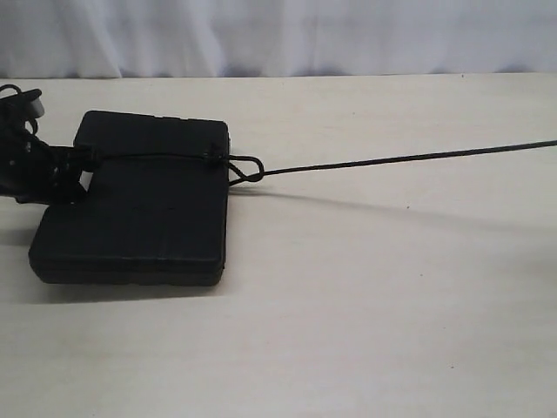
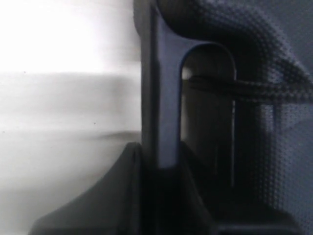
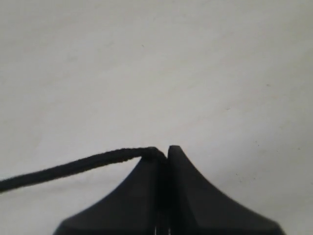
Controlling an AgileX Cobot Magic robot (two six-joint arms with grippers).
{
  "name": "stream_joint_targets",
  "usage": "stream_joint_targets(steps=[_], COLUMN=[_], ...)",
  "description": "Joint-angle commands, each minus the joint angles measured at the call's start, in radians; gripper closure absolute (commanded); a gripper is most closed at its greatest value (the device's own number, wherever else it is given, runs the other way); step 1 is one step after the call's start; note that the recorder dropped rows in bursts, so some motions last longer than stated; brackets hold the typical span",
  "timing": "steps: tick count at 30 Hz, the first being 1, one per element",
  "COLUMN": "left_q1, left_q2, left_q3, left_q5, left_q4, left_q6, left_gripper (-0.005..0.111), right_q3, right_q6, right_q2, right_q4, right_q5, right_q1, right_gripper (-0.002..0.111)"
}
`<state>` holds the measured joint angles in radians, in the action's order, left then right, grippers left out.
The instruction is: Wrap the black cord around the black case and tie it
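Right tool (image 3: pixel 164 149): pressed together, its two fingers (image 3: pixel 132 200) pinch the black cord (image 3: pixel 73 169) right at the tips. In the ext. view this tool is out of frame. From the pinch the cord goes away over the pale counter (image 3: pixel 156 58).

Left tool (image 1: pixel 77 167): at the left edge of the black case (image 1: pixel 130 218). In its wrist view one finger stands on each side of the case's handle bar (image 2: pixel 159 98) and both touch it, so this tool pinches the case. The braided cord crosses just beside this bar.

The case lies flat on the counter, in the left part of the ext. view. The cord lies over its top, from the left edge to the right edge. There it makes a small loop (image 1: pixel 248 168) touching the case's side. After the loop it runs as a straight, tight line to the right border of the frame. It is lifted above the counter, w/ its shadow apart under it.
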<state>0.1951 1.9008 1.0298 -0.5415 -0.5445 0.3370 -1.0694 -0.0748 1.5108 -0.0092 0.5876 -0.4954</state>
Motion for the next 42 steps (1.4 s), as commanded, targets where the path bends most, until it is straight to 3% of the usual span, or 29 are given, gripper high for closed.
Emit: stream_joint_targets(steps=[1, 9, 12, 16, 20, 30, 42], left_q1=[0.008, 0.008, 0.008, 0.008, 0.008, 0.008, 0.008], left_q2=[-0.023, -0.023, -0.023, -0.023, -0.023, -0.023, -0.023], left_q3=[0.013, 0.013, 0.013, 0.013, 0.013, 0.013, 0.013], left_q5=[0.062, 0.059, 0.061, 0.061, 0.061, 0.072, 0.084], left_q4=[-0.052, -0.067, -0.07, -0.07, -0.07, -0.07, -0.07], left_q6=[-0.035, -0.035, -0.035, -0.035, -0.035, -0.023, -0.019], left_gripper=[0.107, 0.107, 0.107, 0.107, 0.107, 0.107, 0.107], right_q3=[0.001, -0.04, -0.1, -0.195, -0.335, -0.615, -0.697], right_q6=[-0.264, -0.326, -0.326, -0.212, -0.174, -0.335, -0.524], right_q2=[0.089, 0.129, 0.127, 0.181, 0.297, 0.623, 0.75], right_q4=[0.051, 0.001, 0.001, -0.014, -0.041, -0.058, 0.021], right_q5=[0.005, 0.042, 0.083, 0.103, 0.197, 0.317, 0.162], right_q1=[0.099, 0.394, 0.551, 0.765, 0.881, 0.986, 0.986], right_gripper=[0.102, 0.058, 0.057, 0.066, 0.068, 0.068, 0.068])
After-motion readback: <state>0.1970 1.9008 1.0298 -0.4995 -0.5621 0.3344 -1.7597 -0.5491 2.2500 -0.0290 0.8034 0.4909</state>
